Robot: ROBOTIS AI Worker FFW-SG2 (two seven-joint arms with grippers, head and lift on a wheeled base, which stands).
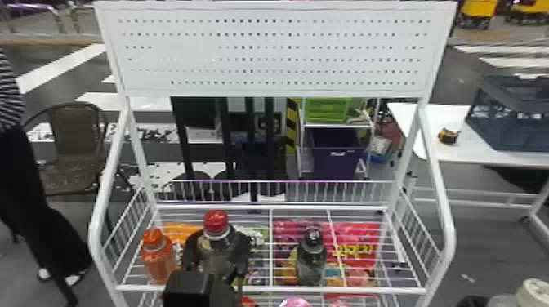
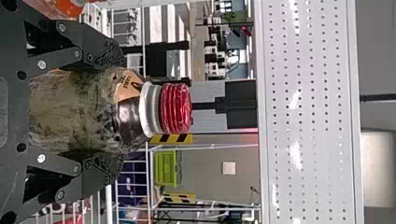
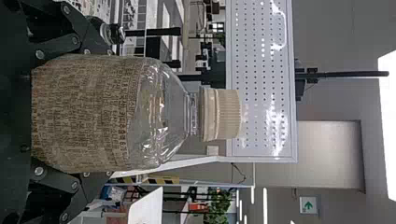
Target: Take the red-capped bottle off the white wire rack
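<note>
The left gripper (image 1: pixel 217 255) is shut around the red-capped bottle (image 1: pixel 215 224), over the left part of the white wire rack (image 1: pixel 269 290); its base is hidden, so I cannot tell whether it touches the wires. In the left wrist view, my left gripper (image 2: pixel 112 111) has a finger against each side of the bottle's body, below the red cap (image 2: pixel 175 108). At the head view's bottom right corner is a cream cap (image 1: pixel 534 290). The right wrist view has the right gripper (image 3: pixel 95 113) shut on a clear, cream-capped bottle (image 3: pixel 161 114).
An orange bottle (image 1: pixel 158 255) is close on the left gripper's left. A dark bottle (image 1: pixel 311 259) stands right of the shelf's middle. Colourful packages (image 1: pixel 359 245) lie beneath the wires. Slanted side rails (image 1: pixel 446 220) and a perforated back panel (image 1: pixel 269 53) bound the rack.
</note>
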